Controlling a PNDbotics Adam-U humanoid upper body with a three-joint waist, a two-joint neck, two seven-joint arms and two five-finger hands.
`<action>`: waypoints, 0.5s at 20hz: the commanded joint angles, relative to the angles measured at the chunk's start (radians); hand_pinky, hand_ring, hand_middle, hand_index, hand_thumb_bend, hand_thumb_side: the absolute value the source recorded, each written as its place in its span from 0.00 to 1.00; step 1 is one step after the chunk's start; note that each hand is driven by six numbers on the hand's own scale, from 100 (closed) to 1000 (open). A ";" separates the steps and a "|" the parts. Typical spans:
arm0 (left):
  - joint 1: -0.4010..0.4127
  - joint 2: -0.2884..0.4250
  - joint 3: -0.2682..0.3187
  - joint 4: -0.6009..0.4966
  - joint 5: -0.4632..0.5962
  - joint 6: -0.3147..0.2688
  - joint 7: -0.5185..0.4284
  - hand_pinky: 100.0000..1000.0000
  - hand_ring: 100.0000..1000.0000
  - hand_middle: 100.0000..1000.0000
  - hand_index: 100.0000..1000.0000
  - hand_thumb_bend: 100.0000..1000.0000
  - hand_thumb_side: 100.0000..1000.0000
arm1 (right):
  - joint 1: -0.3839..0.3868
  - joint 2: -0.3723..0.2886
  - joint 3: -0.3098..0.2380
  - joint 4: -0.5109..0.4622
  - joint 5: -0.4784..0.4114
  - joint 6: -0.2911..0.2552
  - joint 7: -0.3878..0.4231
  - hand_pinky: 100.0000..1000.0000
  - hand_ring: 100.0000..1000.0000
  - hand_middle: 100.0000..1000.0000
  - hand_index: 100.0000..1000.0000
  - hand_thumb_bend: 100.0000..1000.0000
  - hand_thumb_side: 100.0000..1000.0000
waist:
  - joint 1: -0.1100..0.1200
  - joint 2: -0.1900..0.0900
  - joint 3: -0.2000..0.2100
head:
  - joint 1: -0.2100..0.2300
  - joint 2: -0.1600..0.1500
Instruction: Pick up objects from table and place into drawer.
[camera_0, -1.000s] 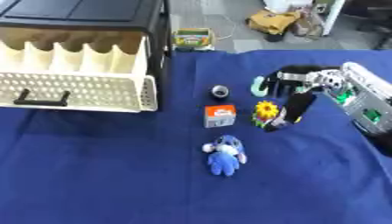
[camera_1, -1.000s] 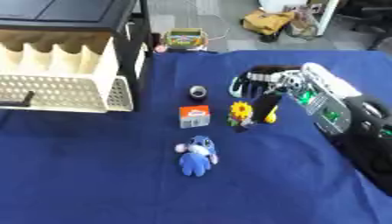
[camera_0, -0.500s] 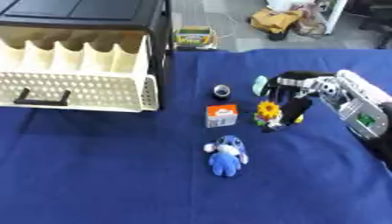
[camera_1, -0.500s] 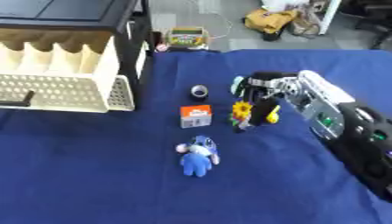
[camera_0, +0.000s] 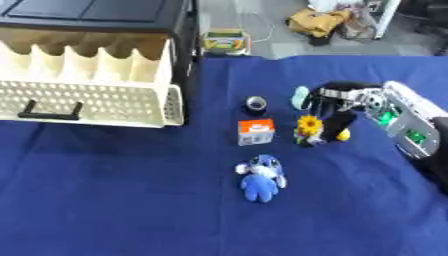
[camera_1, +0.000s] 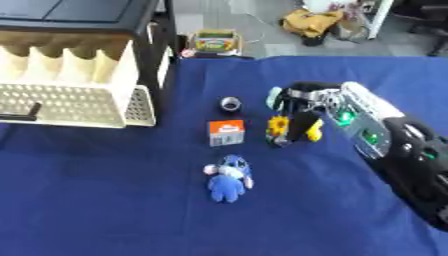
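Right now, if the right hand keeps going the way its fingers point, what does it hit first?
Most likely the sunflower toy, just left of the right hand, whose curled fingers point down-left over it. Depth is unclear.

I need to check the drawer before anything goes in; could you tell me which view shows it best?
The left eye view: the cream perforated drawer shows most of its front, its black handle and its dividers. The right eye view cuts off the drawer's left part and shows only part of the handle.

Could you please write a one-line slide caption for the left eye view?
Right hand reaches down at a sunflower toy on the blue table, open drawer waiting.
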 joint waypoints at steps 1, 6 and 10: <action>-0.008 0.010 0.013 -0.012 0.003 -0.001 -0.004 0.00 0.00 0.00 0.72 0.13 1.00 | -0.021 -0.015 -0.016 0.004 0.007 -0.004 -0.004 0.59 0.70 0.65 0.82 0.54 0.21 | 0.003 -0.016 0.001 | -0.006 -0.010; -0.008 0.009 0.015 -0.012 0.004 -0.002 -0.003 0.00 0.00 0.00 0.71 0.13 1.00 | -0.019 -0.015 -0.016 0.013 0.013 -0.015 0.003 0.59 0.70 0.66 0.82 0.53 0.18 | 0.002 -0.015 0.002 | -0.003 -0.011; -0.007 0.009 0.016 -0.012 0.004 -0.002 -0.002 0.00 0.00 0.00 0.71 0.13 1.00 | -0.015 -0.015 -0.014 0.017 0.019 -0.019 0.001 0.58 0.69 0.64 0.81 0.53 0.19 | 0.000 -0.014 0.003 | 0.000 -0.014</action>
